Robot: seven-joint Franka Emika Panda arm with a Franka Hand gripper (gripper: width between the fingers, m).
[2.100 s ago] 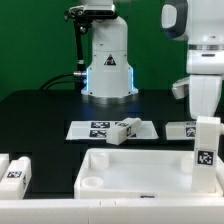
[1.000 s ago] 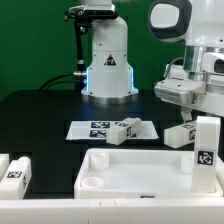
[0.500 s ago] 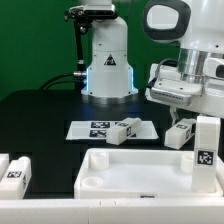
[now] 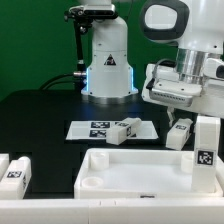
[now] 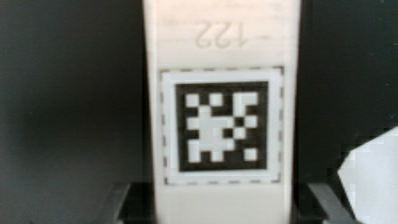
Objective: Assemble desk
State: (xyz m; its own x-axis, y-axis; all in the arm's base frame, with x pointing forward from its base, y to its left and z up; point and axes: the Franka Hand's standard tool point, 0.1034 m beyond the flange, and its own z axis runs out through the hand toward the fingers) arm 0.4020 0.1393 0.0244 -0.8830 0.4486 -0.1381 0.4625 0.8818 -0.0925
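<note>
The desk's white rimmed tabletop (image 4: 130, 172) lies at the front of the exterior view. One tagged leg (image 4: 206, 150) stands upright in its corner on the exterior view's right. My gripper (image 4: 181, 122) hangs just behind that corner, low over a white leg (image 4: 177, 138) lying on the black table. In the wrist view this tagged leg (image 5: 217, 110) runs between my gripper's (image 5: 231, 206) dark fingers (image 5: 135, 205), with the fingers pressed against its sides. The gripper is closed on the leg.
Another white leg (image 4: 122, 130) lies on the marker board (image 4: 90, 129) mid-table. Two more legs (image 4: 14, 170) rest at the front on the exterior view's left. The arm's base (image 4: 108, 65) stands at the back, and the table ends at a green wall.
My arm has moved a little towards the exterior view's left, turning the gripper and the lying leg. The other parts have not moved.
</note>
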